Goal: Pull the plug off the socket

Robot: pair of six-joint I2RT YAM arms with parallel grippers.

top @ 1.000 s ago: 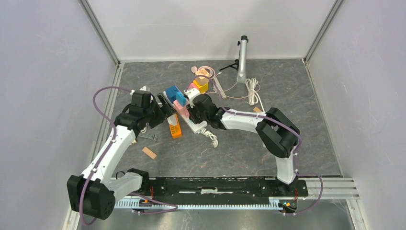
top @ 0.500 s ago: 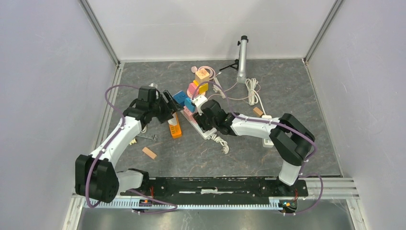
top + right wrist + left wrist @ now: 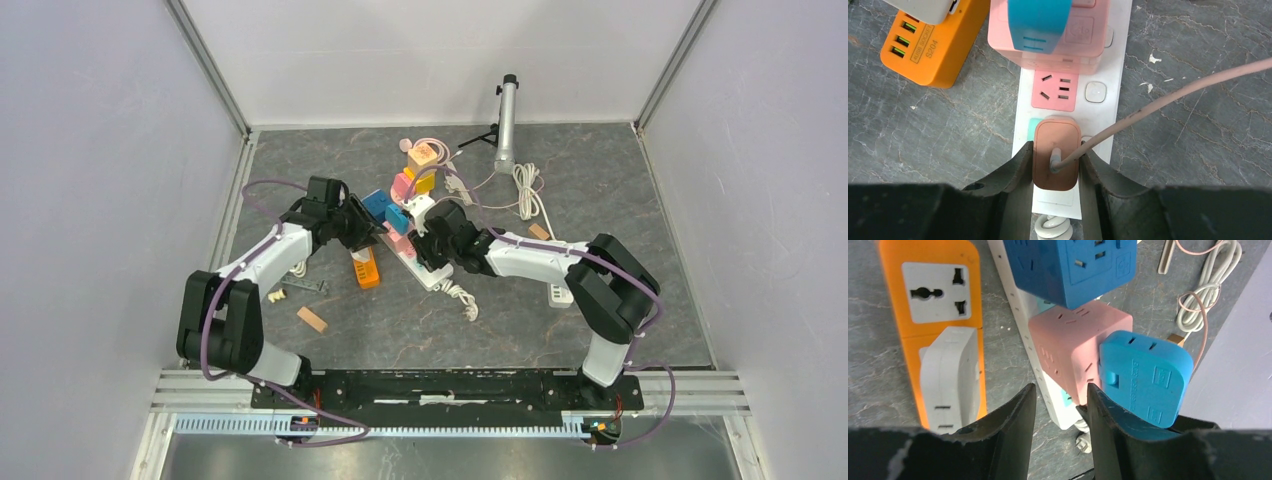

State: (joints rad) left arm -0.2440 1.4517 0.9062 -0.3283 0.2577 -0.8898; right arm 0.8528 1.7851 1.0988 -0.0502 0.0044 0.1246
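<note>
A salmon plug (image 3: 1055,132) with a pink cable (image 3: 1168,97) sits in the near socket of a white power strip (image 3: 1118,100). My right gripper (image 3: 1055,149) is shut on this plug, one finger on each side. In the top view the right gripper (image 3: 432,252) covers the plug over the strip (image 3: 432,277). My left gripper (image 3: 1060,388) is open and empty, hovering by the strip's side next to a pink adapter (image 3: 1068,340) that carries a blue plug block (image 3: 1143,375). It shows in the top view (image 3: 368,228) left of the strip.
An orange socket block (image 3: 365,268) lies left of the strip. A blue cube adapter (image 3: 1073,265) sits farther along it. Pink and yellow cubes (image 3: 420,172), a grey tube on a tripod (image 3: 507,120), a white cable coil (image 3: 528,190) and a wooden block (image 3: 311,319) lie around.
My left gripper has moved right, up to the strip's adapters. My right gripper and the strip have shifted a little to the right, and the right elbow has swung outward.
</note>
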